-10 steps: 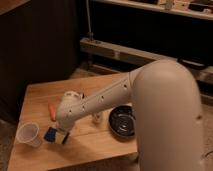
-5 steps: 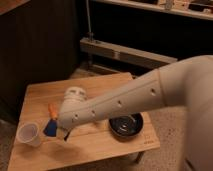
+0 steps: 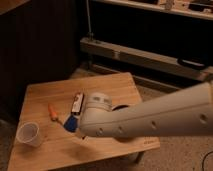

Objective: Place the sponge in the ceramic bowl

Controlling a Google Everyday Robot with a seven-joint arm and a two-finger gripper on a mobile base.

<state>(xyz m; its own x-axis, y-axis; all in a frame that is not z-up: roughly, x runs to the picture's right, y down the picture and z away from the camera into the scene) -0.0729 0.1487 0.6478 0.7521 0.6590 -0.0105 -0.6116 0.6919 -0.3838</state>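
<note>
Camera view: hand [image 3: 74, 116] grips sponge [image 3: 70, 123] above the table [image 3: 40, 95].

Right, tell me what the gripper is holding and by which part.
The gripper, over the middle of the table, is shut on the sponge, apparently gripping its upper edge; the blue pad hangs tilted below it.

My arm [image 3: 165, 117]: thick off-white tube, smooth matte shell, few small dark round holes along side. Round off-white joint cap [image 3: 99, 102] at wrist end, flat circular top. My gripper [image 3: 75, 115]: small dark two-finger piece with pale edging, fingers closed in, above front-left part of light wooden table [image 3: 45, 92], nearer left edge than right.
</note>
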